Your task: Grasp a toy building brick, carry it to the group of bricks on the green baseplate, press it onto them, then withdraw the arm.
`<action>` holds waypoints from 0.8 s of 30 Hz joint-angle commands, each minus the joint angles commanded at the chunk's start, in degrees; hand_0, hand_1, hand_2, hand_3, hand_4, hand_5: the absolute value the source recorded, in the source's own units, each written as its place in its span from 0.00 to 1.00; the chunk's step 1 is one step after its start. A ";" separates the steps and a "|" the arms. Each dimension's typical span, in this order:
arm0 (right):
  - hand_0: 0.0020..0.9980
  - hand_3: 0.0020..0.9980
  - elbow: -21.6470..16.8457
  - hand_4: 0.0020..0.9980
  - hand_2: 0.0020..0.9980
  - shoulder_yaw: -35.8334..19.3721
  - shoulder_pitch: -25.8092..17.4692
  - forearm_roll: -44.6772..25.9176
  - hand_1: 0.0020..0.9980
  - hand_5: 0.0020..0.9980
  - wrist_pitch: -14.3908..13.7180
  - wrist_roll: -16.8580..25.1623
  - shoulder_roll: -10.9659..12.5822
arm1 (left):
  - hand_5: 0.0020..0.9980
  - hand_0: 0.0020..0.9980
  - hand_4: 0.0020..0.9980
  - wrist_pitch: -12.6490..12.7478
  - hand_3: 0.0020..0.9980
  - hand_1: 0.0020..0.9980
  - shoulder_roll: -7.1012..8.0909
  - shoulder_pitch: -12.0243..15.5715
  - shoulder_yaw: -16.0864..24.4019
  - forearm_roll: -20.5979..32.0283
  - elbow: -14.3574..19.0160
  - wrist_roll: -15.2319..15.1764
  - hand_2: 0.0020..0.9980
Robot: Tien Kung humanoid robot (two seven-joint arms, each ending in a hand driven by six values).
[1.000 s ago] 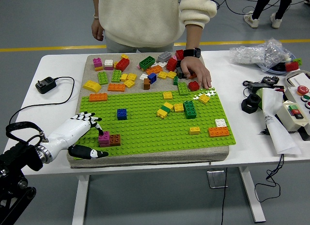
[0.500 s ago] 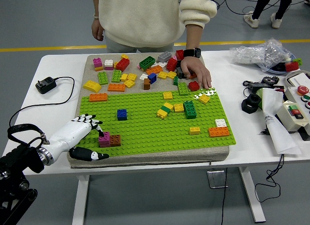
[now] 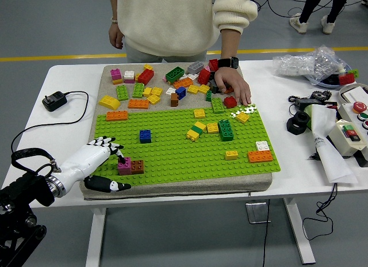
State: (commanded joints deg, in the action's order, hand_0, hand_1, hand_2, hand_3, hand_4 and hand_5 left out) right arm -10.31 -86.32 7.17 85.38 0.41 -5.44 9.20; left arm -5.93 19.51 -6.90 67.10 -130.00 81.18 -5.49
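The green baseplate [image 3: 178, 146] lies on a grey mat and carries scattered bricks. At its near left corner a pink brick [image 3: 123, 165] and a brown brick [image 3: 137, 166] stand joined side by side. My left hand [image 3: 115, 170] is just left of them, open, white fingers [image 3: 105, 144] spread above the pink brick and the thumb [image 3: 112, 185] lying on the mat edge below it. It holds nothing. A blue brick [image 3: 145, 136] stands alone farther in. My right hand is out of view.
A person stands at the far side with one hand [image 3: 233, 86] resting on the loose brick pile [image 3: 172, 83]. A black charger and cable [image 3: 56, 100] lie at the left. A control box [image 3: 352, 129], paper and a plastic bag crowd the right side.
My left hand and forearm have barely moved. The person's hand and the bricks have stayed put.
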 joint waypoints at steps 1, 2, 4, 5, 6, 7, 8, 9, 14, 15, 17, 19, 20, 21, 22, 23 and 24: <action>0.76 0.74 0.00 1.00 0.72 0.00 0.02 0.00 0.68 0.68 0.00 0.00 0.00 | 0.58 1.00 1.00 0.00 0.59 1.00 -0.10 -0.06 -0.06 0.00 -0.10 0.03 0.89; 0.76 0.74 0.00 1.00 0.72 0.00 0.03 0.00 0.68 0.68 0.00 0.00 0.01 | 0.58 1.00 1.00 -0.01 0.59 1.00 -0.14 -0.08 -0.08 0.00 -0.14 0.05 0.89; 0.76 0.74 0.00 1.00 0.72 0.00 0.08 -0.03 0.68 0.68 -0.01 0.02 0.02 | 0.58 1.00 1.00 -0.11 0.59 1.00 -0.23 -0.10 -0.24 0.00 -0.36 0.11 0.89; 0.76 0.74 0.00 1.00 0.72 0.00 0.09 -0.04 0.68 0.68 -0.01 0.03 0.03 | 0.58 1.00 1.00 -0.15 0.59 1.00 -0.27 -0.11 -0.32 0.00 -0.48 0.14 0.89; 0.76 0.74 0.00 1.00 0.72 0.01 0.09 -0.05 0.68 0.68 -0.01 0.02 0.03 | 0.58 1.00 1.00 -0.15 0.59 1.00 -0.31 -0.12 -0.38 0.00 -0.62 0.14 0.89; 0.76 0.74 0.00 1.00 0.72 0.01 0.08 -0.07 0.68 0.68 -0.01 0.02 0.03 | 0.57 1.00 1.00 -0.15 0.59 1.00 -0.35 -0.13 -0.40 0.00 -0.69 0.15 0.89; 0.76 0.74 0.00 1.00 0.72 0.01 0.06 -0.07 0.68 0.68 0.00 0.00 0.03 | 0.57 1.00 1.00 -0.15 0.59 1.00 -0.41 -0.16 -0.42 0.00 -0.79 0.16 0.89; 0.76 0.74 0.00 1.00 0.72 0.01 0.06 -0.07 0.68 0.68 0.01 0.00 0.03 | 0.57 1.00 1.00 -0.15 0.59 1.00 -0.44 -0.17 -0.43 0.00 -0.82 0.16 0.89; 0.76 0.74 0.00 1.00 0.72 -0.01 0.10 -0.08 0.68 0.68 0.02 0.04 0.06 | 0.57 1.00 1.00 -0.20 0.59 1.00 -0.54 -0.33 -0.42 0.00 -1.13 0.19 0.89; 0.76 0.74 0.00 1.00 0.72 -0.02 0.12 -0.08 0.68 0.68 0.02 0.04 0.07 | 0.57 1.00 1.00 -0.21 0.59 1.00 -0.53 -0.35 -0.39 0.00 -1.14 0.18 0.89; 0.76 0.74 0.00 1.00 0.72 -0.03 0.12 -0.09 0.68 0.68 0.02 0.04 0.07 | 0.57 1.00 1.00 -0.23 0.59 1.00 -0.51 -0.36 -0.36 0.00 -1.13 0.18 0.89; 0.76 0.74 0.00 1.00 0.72 -0.04 0.12 -0.11 0.68 0.68 0.02 0.04 0.07 | 0.57 1.00 1.00 -0.30 0.59 1.00 -0.47 -0.41 -0.31 0.00 -1.09 0.17 0.88; 0.76 0.74 0.00 1.00 0.72 -0.04 0.12 -0.11 0.68 0.68 0.02 0.04 0.07 | 0.57 1.00 1.00 -0.30 0.59 1.00 -0.46 -0.42 -0.30 0.00 -1.08 0.17 0.88; 0.76 0.74 0.00 1.00 0.72 -0.06 0.11 -0.16 0.68 0.68 0.01 0.03 0.08 | 0.57 1.00 1.00 -0.36 0.59 1.00 -0.20 -0.34 0.15 0.00 -0.23 0.08 0.88; 0.76 0.74 0.00 1.00 0.72 -0.07 0.11 -0.18 0.68 0.68 0.00 0.04 0.08 | 0.57 1.00 1.00 -0.38 0.59 1.00 -0.09 -0.31 0.37 0.00 0.16 0.04 0.88; 0.76 0.74 0.00 1.00 0.72 -0.05 0.10 -0.23 0.68 0.68 0.00 0.05 0.08 | 0.57 1.00 1.00 -0.41 0.59 1.00 0.02 -0.28 0.66 0.00 0.55 0.02 0.88; 0.76 0.74 0.00 1.00 0.72 -0.08 0.09 -0.22 0.68 0.68 0.00 0.05 0.09 | 0.57 1.00 1.00 -0.46 0.59 1.00 0.24 -0.21 1.09 0.00 1.18 0.00 0.88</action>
State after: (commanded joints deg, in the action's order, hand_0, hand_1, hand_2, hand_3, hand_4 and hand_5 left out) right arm -10.31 -86.40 7.26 85.17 0.40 -5.39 9.29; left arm -6.38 19.75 -7.11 68.19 -130.00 82.36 -5.49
